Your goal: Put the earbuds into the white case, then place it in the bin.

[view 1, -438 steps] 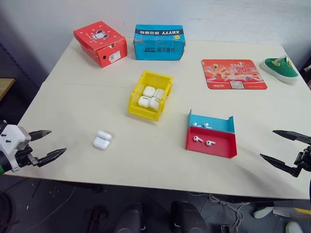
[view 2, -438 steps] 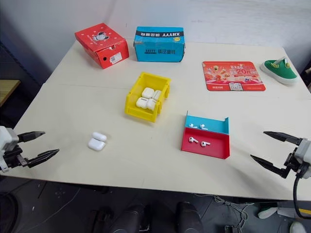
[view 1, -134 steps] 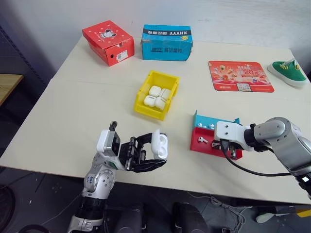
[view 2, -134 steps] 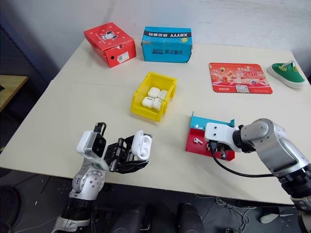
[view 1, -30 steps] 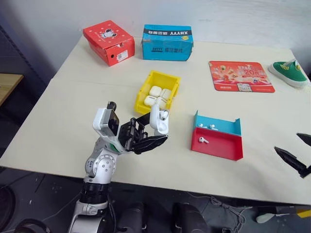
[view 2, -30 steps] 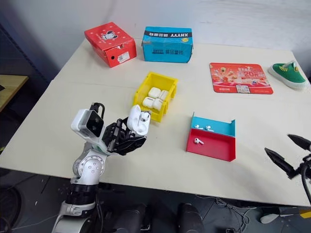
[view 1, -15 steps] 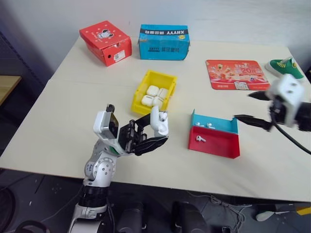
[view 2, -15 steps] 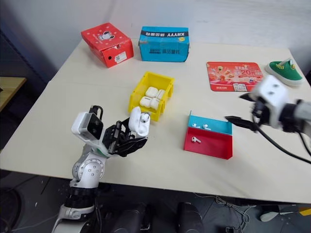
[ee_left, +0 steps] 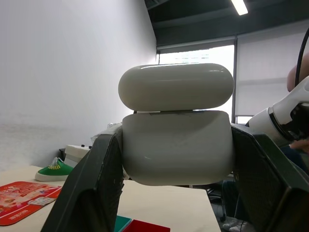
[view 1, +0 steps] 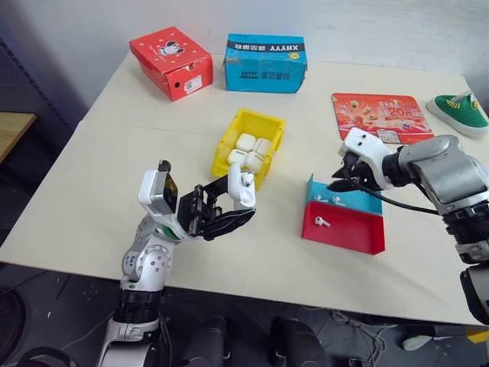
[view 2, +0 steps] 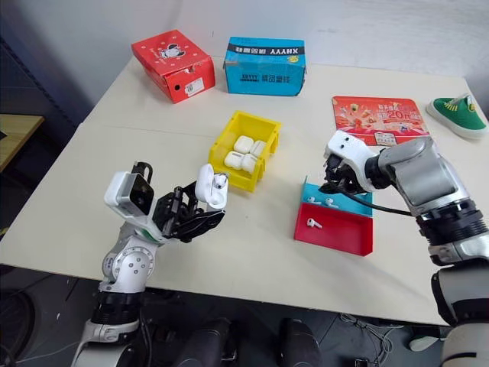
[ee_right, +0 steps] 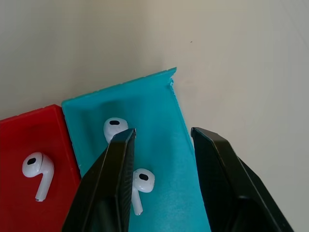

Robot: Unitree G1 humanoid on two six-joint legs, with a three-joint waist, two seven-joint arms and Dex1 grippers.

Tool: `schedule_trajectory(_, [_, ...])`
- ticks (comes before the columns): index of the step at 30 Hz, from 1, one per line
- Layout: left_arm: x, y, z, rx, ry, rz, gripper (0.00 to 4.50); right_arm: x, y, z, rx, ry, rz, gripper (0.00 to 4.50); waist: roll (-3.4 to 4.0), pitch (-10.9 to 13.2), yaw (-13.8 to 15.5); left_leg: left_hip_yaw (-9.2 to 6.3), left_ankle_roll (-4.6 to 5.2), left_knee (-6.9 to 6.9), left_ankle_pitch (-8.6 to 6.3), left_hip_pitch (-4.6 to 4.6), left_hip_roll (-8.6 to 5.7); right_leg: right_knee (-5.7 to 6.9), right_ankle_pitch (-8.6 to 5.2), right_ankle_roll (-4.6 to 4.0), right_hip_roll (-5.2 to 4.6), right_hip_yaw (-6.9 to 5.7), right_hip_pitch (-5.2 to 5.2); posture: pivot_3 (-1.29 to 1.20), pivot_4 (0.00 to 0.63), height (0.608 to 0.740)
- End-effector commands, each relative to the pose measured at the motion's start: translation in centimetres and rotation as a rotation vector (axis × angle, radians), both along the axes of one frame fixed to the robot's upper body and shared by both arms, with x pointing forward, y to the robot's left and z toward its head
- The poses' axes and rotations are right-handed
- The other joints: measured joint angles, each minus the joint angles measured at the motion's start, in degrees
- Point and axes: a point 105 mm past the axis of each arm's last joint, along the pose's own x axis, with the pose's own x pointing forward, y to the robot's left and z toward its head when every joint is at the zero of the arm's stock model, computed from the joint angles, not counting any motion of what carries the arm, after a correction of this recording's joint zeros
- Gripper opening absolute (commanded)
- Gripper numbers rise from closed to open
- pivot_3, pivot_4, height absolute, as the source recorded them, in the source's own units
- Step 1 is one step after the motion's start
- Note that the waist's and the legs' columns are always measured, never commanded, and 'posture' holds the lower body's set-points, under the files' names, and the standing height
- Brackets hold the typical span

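Earbuds (ee_right: 141, 182) lie between the right gripper's (ee_right: 161, 140) parted fingers — ungrasped; left gripper (view 1: 221, 205) clamps white case (view 1: 244, 189).

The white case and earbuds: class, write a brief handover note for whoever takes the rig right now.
Left tool: shut on the white case, lid open, held above the table, one earbud inside.
Right tool: open over the tray's blue half, fingers straddling an earbud; nothing gripped.
Three earbuds in the tray.
Left: seat the second earbud, close lid, drop case in the yellow bin.
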Motion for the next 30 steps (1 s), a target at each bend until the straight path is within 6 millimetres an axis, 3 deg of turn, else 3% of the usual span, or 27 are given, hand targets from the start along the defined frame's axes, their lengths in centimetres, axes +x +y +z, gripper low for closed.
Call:
schedule_trajectory(1, [-0.7, 0.1, 0.8, -0.015, -0.037, 0.001, 2.80, 0.3, -0.2, 0.4, -0.028, -0.009, 0.010, 1.81, 0.00, 0.0, 0.0, 0.01, 0.00, 0.01, 0.02, 0.00, 0.00, 0.03, 0.00, 0.00, 0.00, 0.00, 0.00, 0.00, 0.150, 0.740])
schedule_trajectory(12, [-1.2, -0.6, 0.8, -0.017, -0.037, 0.009, 2.80, 0.3, -1.3, -1.2, -0.119, 0.051, -0.011, 1.81, 0.00, 0.0, -0.1, 0.01, -0.06, 0.09, 0.12, 0.04, 0.01, 0.16, 0.03, 0.06, 0.01, 0.05, 0.01, 0.00, 0.150, 0.740])
schedule_trajectory(30, [-0.8, -0.6, 1.1, -0.017, -0.038, 0.019, 2.80, 0.4, -1.2, -2.7, -0.156, 0.126, -0.013, 1.81, -0.01, 0.0, 0.0, 0.01, -0.08, 0.18, 0.14, 0.08, 0.01, 0.30, 0.03, 0.06, 0.02, 0.06, 0.02, 0.00, 0.150, 0.740])
